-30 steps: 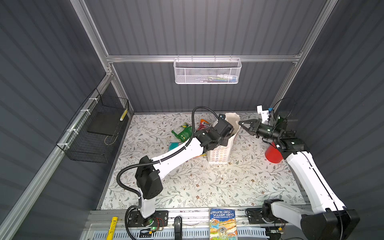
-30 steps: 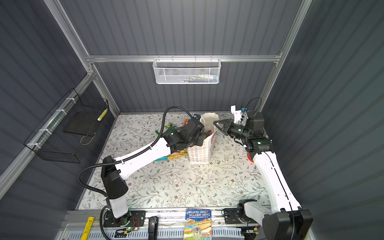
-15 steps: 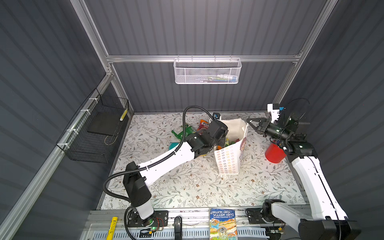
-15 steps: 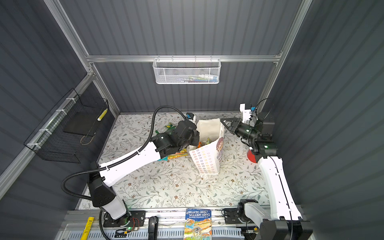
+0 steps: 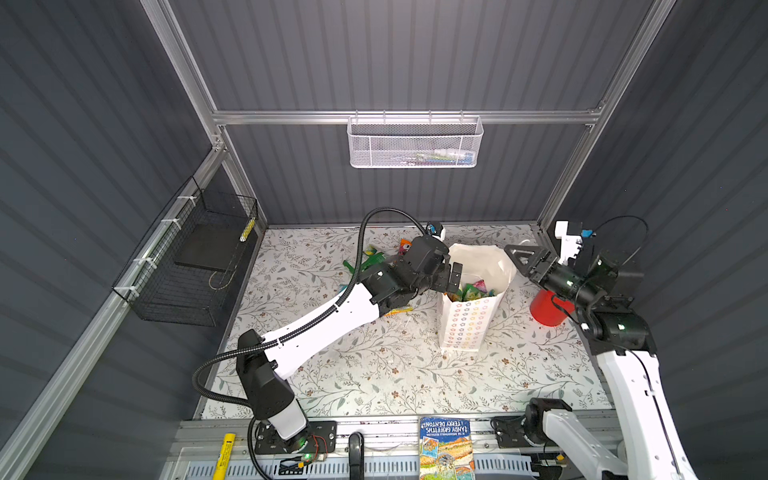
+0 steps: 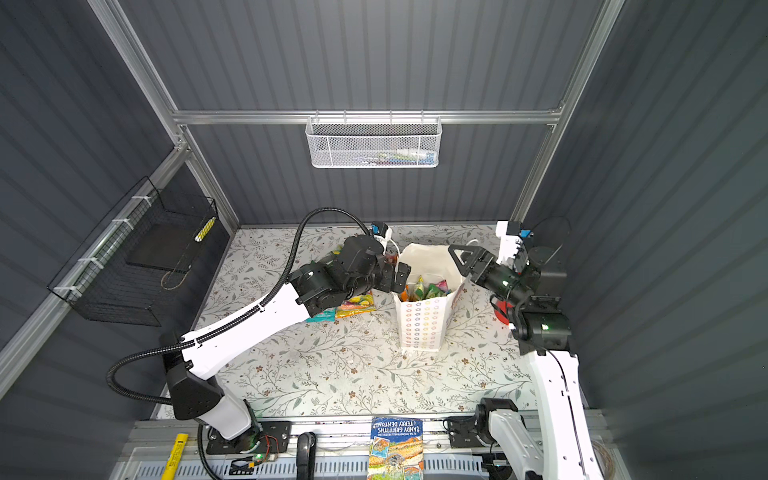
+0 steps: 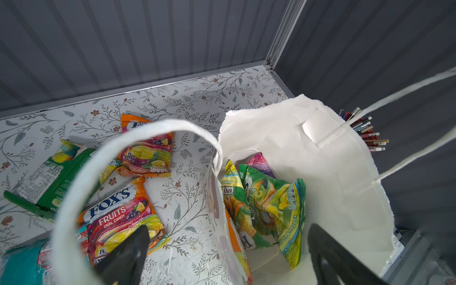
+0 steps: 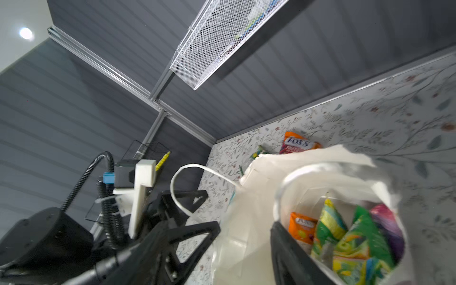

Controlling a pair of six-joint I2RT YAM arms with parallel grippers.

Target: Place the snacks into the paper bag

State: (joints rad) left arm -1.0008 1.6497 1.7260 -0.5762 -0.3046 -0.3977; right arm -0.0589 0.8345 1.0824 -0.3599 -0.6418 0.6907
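In both top views the paper bag (image 5: 465,328) (image 6: 419,328) stands upright on the tabletop (image 5: 374,374), with the left tool (image 5: 455,276) spread at one rim and the right tool (image 5: 521,259) spread at the opposite rim. Left wrist view: the left tool (image 7: 228,230) straddles the bag's wall, with snacks (image 7: 269,199) inside just ahead and loose packets (image 7: 118,214) outside. Right wrist view: the right tool (image 8: 244,225), spread, straddles the wall beside the snacks (image 8: 345,237).

White arms (image 5: 332,320), black joints (image 5: 390,282), ribbed cables (image 5: 360,245)

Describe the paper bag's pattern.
The paper bag shows rows of pastel flower rings, best in a top view.
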